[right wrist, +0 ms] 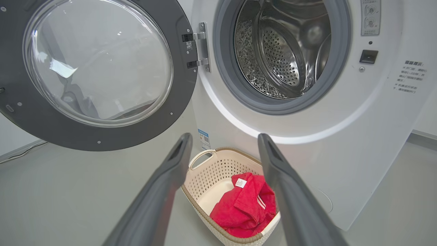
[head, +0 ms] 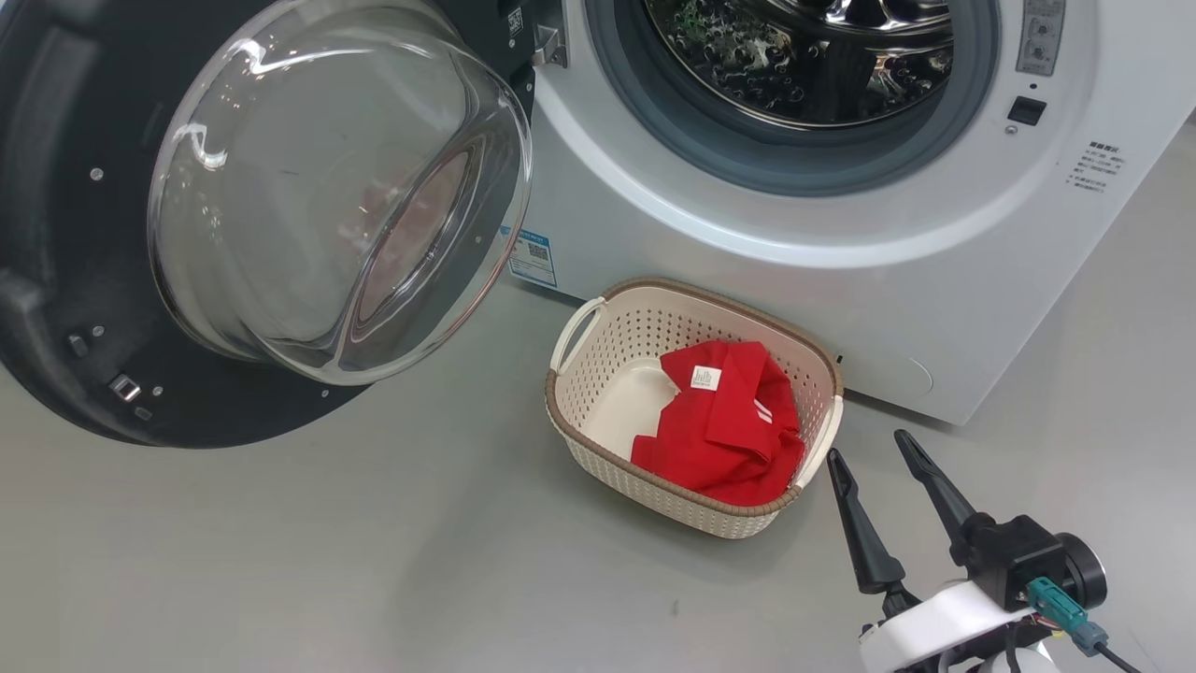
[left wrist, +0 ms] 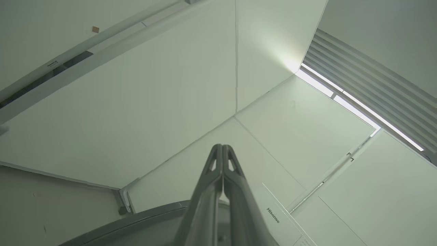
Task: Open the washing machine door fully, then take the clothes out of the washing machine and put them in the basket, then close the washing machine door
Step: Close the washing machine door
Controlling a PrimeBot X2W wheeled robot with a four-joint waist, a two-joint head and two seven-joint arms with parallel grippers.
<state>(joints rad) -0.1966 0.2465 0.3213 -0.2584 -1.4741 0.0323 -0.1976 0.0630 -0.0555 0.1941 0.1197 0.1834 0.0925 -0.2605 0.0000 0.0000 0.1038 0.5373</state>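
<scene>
big white front-loading washing machine [head: 710, 234]; grey rubber gasket [head: 747, 164]; shiny hole-dotted steel drum [right wrist: 280, 65]; small blue label [head: 533, 257] | round washing machine door [head: 56, 280]: glossy black rim; clear glass bowl | small plastic basket [head: 607, 365]: cream; hole-patterned sides; brown woven-look rim; white handles | crumpled fabric clothes [head: 719, 439]: red; white stripes; white tag | smooth floor [head: 280, 561]: plain grey

Red clothes [head: 724, 425] in basket [head: 598, 318]

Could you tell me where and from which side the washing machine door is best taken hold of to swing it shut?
Probably by the black rim of the washing machine door, at the edge farthest from the hinge, coming from the left outer side. The glass bowl bulges smooth and gives no hold, while the far edge gives the most leverage.
</scene>
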